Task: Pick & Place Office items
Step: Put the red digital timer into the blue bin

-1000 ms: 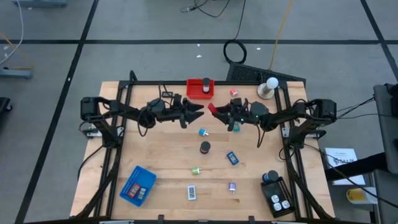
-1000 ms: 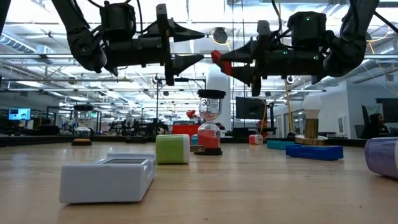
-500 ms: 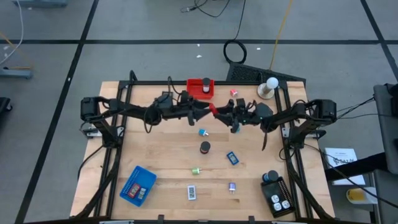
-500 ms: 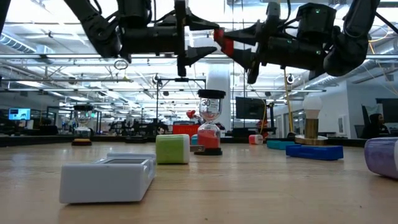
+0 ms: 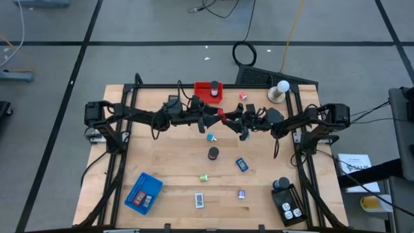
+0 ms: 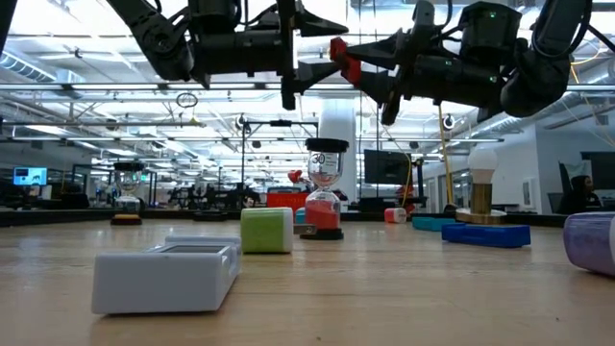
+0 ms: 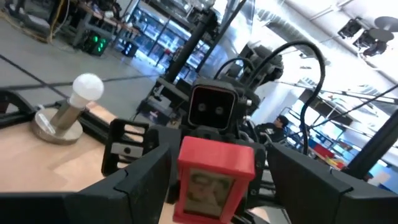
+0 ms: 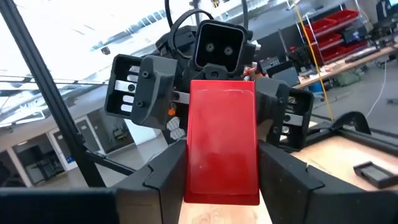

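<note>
Sitting gripped in the right hand [image 5: 224, 116], red block [image 5: 220, 115] between open left hand [image 5: 212, 117] fingers.

The surface [image 5: 174, 168] looks like pale wood with a fine grain and a soft matt finish. The red block [image 8: 222, 140] looks like smooth plastic with a light shine. The right pincer [image 8: 221, 180] and left pincer [image 7: 211, 180] look like matt black plastic.

red tray [image 5: 208, 92], blue tray [image 5: 143, 193], black tray [image 5: 288, 205], white ball on stand [image 5: 280, 90]
</note>
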Controlling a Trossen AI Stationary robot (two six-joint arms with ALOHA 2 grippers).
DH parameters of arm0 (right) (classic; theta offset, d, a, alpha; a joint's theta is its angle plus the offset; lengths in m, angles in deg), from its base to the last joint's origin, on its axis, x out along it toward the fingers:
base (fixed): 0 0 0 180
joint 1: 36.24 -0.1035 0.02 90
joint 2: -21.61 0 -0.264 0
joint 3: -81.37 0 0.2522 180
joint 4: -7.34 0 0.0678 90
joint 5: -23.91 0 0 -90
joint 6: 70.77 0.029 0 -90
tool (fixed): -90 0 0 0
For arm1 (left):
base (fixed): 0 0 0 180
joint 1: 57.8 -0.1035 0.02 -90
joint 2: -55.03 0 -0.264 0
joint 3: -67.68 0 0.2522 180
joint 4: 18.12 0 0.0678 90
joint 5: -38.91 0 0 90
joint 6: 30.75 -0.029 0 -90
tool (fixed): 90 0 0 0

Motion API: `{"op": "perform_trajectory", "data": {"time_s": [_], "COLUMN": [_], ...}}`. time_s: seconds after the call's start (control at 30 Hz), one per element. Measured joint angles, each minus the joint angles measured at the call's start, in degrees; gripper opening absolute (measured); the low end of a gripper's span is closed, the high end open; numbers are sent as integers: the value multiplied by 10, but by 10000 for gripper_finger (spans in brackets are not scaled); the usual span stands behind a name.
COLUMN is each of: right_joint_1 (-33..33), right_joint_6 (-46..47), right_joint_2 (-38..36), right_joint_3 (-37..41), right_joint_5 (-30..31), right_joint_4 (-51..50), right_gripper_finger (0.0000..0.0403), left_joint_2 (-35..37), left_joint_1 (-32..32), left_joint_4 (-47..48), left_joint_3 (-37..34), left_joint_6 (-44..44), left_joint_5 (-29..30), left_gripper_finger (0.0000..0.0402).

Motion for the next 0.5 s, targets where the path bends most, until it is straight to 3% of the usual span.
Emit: {"op": "perform_trajectory", "data": {"time_s": [0.17,0.4,0.5], "right_joint_1": [-11,-13,-16], "right_joint_6": [-26,-31,-33], "right_joint_2": [0,-1,-1], "right_joint_3": [-10,-16,-16], "right_joint_5": [1,0,0], "right_joint_4": [1,-7,-8], "right_gripper_finger": [165,167,168], "left_joint_2": [0,0,0], "left_joint_1": [3,14,16], "left_joint_4": [-3,-8,-8], "left_joint_3": [0,0,0], "left_joint_6": [-2,-38,-47], "left_joint_5": [-2,-3,-2], "left_gripper_finger": [254,169,162]}}
